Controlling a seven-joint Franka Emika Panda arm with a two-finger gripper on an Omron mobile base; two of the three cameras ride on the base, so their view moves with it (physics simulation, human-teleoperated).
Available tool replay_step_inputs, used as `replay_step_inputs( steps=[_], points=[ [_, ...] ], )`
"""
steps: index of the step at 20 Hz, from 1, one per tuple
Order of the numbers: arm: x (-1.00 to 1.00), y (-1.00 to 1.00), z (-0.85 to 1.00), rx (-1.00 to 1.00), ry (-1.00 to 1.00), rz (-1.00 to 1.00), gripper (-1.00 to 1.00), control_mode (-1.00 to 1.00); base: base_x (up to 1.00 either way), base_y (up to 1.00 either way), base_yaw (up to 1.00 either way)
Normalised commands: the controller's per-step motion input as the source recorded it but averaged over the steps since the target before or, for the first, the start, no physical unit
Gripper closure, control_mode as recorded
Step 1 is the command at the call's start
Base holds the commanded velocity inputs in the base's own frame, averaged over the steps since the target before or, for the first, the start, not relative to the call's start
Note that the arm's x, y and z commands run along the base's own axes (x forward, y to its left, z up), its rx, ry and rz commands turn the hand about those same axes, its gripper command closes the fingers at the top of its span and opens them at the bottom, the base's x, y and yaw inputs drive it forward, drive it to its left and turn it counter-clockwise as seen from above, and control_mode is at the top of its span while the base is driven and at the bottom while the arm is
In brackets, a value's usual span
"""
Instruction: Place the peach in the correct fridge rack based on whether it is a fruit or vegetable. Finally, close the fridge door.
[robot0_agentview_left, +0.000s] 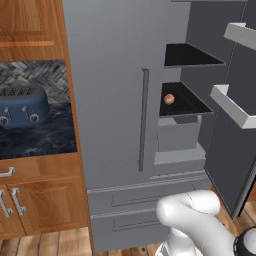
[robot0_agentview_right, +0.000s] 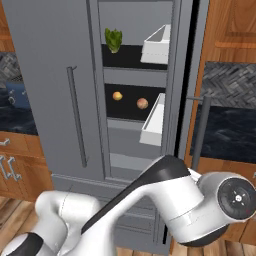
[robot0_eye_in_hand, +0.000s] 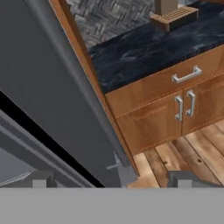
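Our hand (robot0_eye_in_hand: 111, 179) is spread wide, with its two grey fingertips (robot0_eye_in_hand: 41, 180) standing far apart at the bottom of the hand view, and nothing is between them or touching them. In front of the hand, in this view, we see the grey fridge door (robot0_eye_in_hand: 65, 109) running from the upper left down to the lower middle, its edge just above the gap between the fingertips, and to the right of it the wooden cabinet (robot0_eye_in_hand: 166, 109) under a dark tabletop (robot0_eye_in_hand: 144, 48). The peach (robot0_agentview_right: 142, 103) is no longer our concern, we judge: in the right base view it lies on the black fridge rack (robot0_agentview_right: 127, 111) in the middle of the frame, a little to the right of the yellower fruit (robot0_agentview_right: 117, 96) and apart from it, while the green vegetable (robot0_agentview_right: 113, 40) stands on the rack above. So the fruit seems to be sorted correctly, and what remains is to close the door. In the left base view the open door stands at the right edge of the frame, with its white bins (robot0_agentview_left: 232, 106) facing inward, so the coming move turns on bringing the hand behind this door and pushing it toward the left of that frame.
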Motion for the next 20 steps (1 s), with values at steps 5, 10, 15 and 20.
replay_step_inputs(
  steps=[5,10,15,20],
  points=[
    [0.72,-0.27,-0.31,0.00,-0.04,0.00,-1.00,-1.00,0.00,0.00,0.00],
    [0.69,-0.29,-0.22,0.00,-0.03,0.00,-1.00,-1.00,0.00,0.00,0.00],
    [0.51,-0.39,-0.11,0.00,-0.03,0.08,-1.00,-1.00,0.00,0.00,0.00],
    [0.41,-0.12,-0.02,0.01,-0.01,0.13,-1.00,-1.00,0.00,0.00,0.00]
  ],
)
